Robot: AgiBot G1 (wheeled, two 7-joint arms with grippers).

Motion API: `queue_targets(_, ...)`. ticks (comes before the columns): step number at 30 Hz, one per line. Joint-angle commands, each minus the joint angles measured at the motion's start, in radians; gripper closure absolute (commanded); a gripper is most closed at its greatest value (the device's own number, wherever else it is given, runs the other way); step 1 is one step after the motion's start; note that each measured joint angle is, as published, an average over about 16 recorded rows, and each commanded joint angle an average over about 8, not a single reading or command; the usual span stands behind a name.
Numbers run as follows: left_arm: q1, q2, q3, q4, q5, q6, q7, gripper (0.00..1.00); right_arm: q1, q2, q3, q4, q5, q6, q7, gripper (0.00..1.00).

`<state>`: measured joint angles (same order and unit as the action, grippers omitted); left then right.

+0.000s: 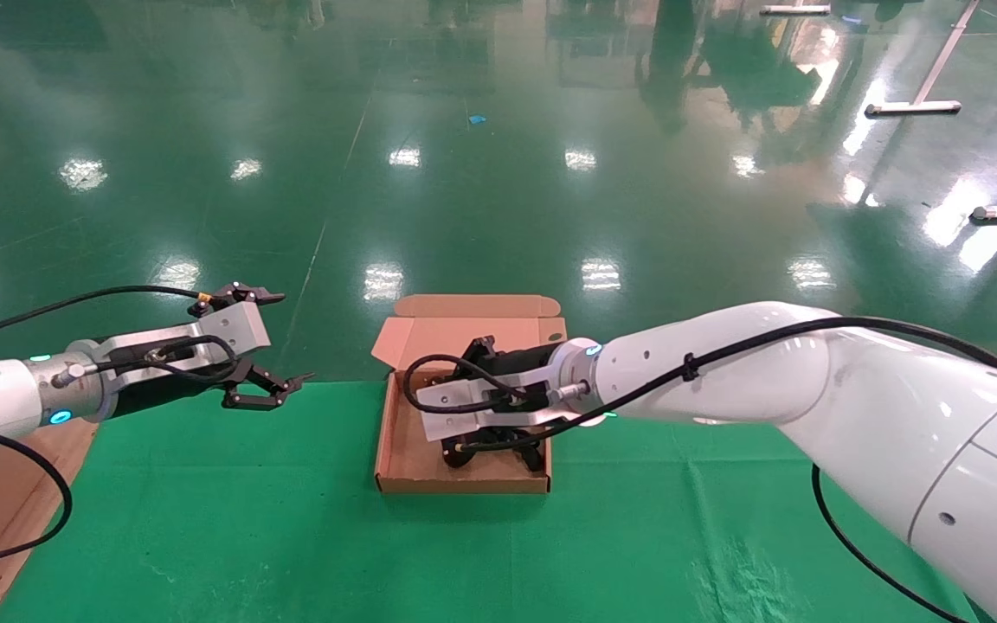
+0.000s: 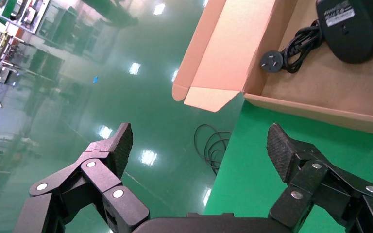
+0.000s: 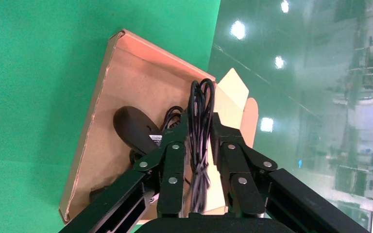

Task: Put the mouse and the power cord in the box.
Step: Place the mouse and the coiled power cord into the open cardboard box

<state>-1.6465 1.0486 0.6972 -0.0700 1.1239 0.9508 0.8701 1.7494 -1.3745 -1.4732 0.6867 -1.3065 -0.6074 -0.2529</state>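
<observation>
The right gripper hangs over the open box, its jaws pinched on the mouse's bundled cable. The mouse lies in the box just beneath those jaws. The left gripper idles beside the box, jaws spread wide and holding nothing.

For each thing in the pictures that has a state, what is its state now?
Box: open, lid and flaps folded back, on the green cloth.
Mouse: lying inside the box, label side up.
Power cord: bundled, lying in the box.
Right hand: shut on the mouse's cable, over the box.
Left hand: open, empty, beside the box.
</observation>
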Motion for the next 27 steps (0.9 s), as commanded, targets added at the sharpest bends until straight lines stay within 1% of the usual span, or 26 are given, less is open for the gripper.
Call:
queue_targets(1,0.0,0.001,0.0,-0.001,0.0,-0.001,-0.001,0.0,0.0,0.0,0.002,0.0,0.001,-0.001,0.0,0.0)
queue_targets(6,0.003,0.002,0.0,-0.01,0.0,-0.002,-0.007,0.0,-0.003,0.003,0.014,0.004,0.007,-0.01,0.002,0.0)
queue_targets(10,0.02,-0.012,-0.013,-0.046,-0.012,0.014,-0.039,0.0,-0.023,0.026,0.05,0.022,0.024,-0.037,0.015,0.0)
queue_targets(27,0.178,-0.134,-0.129,-0.381,-0.121,0.166,-0.331,0.0,-0.21,0.237,0.377,0.186,0.182,-0.281,0.137,0.0)
